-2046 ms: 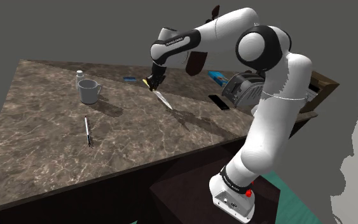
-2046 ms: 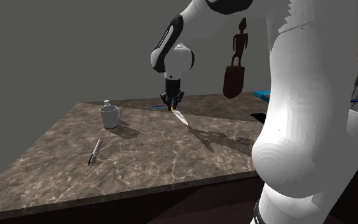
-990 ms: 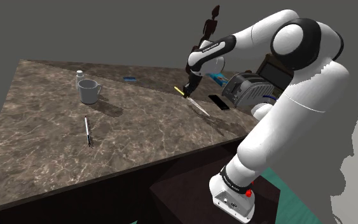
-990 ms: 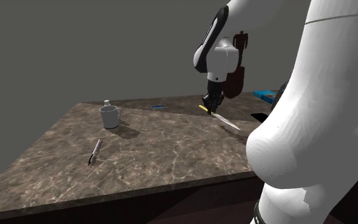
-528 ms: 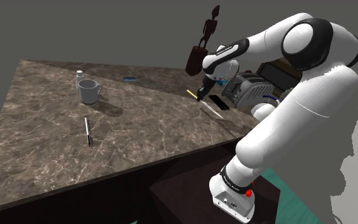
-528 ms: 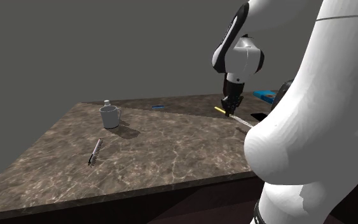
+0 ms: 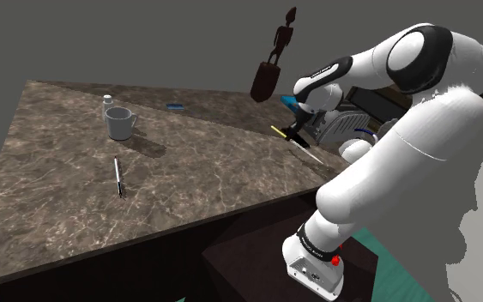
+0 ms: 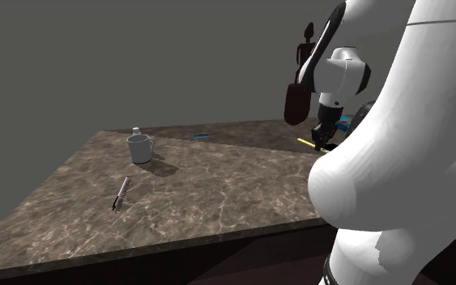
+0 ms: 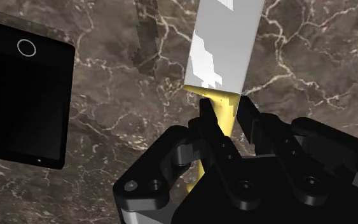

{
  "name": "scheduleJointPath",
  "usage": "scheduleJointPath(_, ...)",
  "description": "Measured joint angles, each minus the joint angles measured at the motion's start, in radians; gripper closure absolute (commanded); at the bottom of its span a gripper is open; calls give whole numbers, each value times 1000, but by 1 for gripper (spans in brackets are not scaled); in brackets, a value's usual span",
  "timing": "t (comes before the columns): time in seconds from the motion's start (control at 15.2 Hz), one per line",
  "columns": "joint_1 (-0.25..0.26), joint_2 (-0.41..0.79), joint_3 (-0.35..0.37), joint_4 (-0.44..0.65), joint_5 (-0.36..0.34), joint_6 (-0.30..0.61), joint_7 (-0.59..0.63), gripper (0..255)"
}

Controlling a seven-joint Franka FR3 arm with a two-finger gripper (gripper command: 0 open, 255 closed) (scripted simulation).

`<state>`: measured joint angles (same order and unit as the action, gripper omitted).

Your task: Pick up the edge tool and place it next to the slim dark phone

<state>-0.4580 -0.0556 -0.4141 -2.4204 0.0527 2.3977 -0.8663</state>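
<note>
The edge tool is a knife (image 9: 225, 48) with a pale steel blade and a yellow handle. My gripper (image 9: 227, 114) is shut on the yellow handle, with the blade pointing away from the hand. The slim black phone (image 9: 26, 95) lies flat on the marble, a short way beside the blade. In the shoulder view the gripper (image 7: 297, 130) holds the knife (image 7: 297, 143) low over the counter's right end, near the edge. In the second exterior view the gripper (image 8: 321, 138) and the yellow handle (image 8: 306, 142) show beside the arm's white body.
A white mug (image 7: 120, 123) and a small bottle (image 7: 107, 103) stand at the far left of the marble counter (image 7: 171, 172). A pen (image 7: 117, 176) lies in front of them. A dark figurine (image 7: 269, 73), a toaster (image 7: 342, 120) and a small blue item (image 7: 176, 106) sit along the back.
The arm has carried the knife from near the mug across the counter toward the shoulder view's right, ending low beside the phone. The grip on the handle has stayed the same.
</note>
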Motion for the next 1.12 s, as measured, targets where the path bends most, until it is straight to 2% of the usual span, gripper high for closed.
scheduleJointPath(0.4,-76,18,-88,27,11,-19,-171,255)
scheduleJointPath(0.73,-140,69,-156,97,47,-56,-326,255)
scheduleJointPath(1.12,-166,142,-171,99,112,-4,-419,255)
